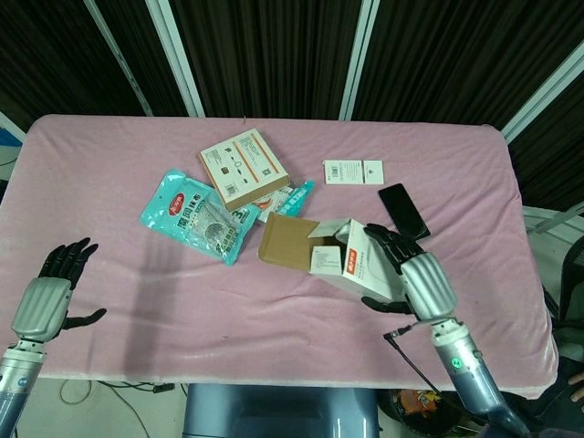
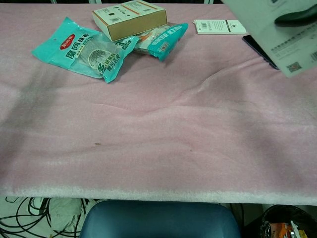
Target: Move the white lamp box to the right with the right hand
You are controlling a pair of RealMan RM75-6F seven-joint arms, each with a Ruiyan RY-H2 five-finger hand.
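Observation:
The white lamp box [image 1: 351,263] hangs above the pink table, right of centre, with its brown flap [image 1: 285,241] open toward the left. My right hand [image 1: 415,274] grips it from the right side, fingers over its top. In the chest view the white lamp box [image 2: 277,34] fills the upper right corner, lifted off the cloth, and a dark finger [image 2: 297,18] lies across it. My left hand [image 1: 50,292] hovers open at the table's near left edge, holding nothing.
A black phone [image 1: 403,213] lies just behind the held box. A small white card box [image 1: 353,172] sits further back. A brown and white box [image 1: 244,166], a teal packet [image 1: 192,214] and a second teal pack [image 1: 287,203] cluster left of centre.

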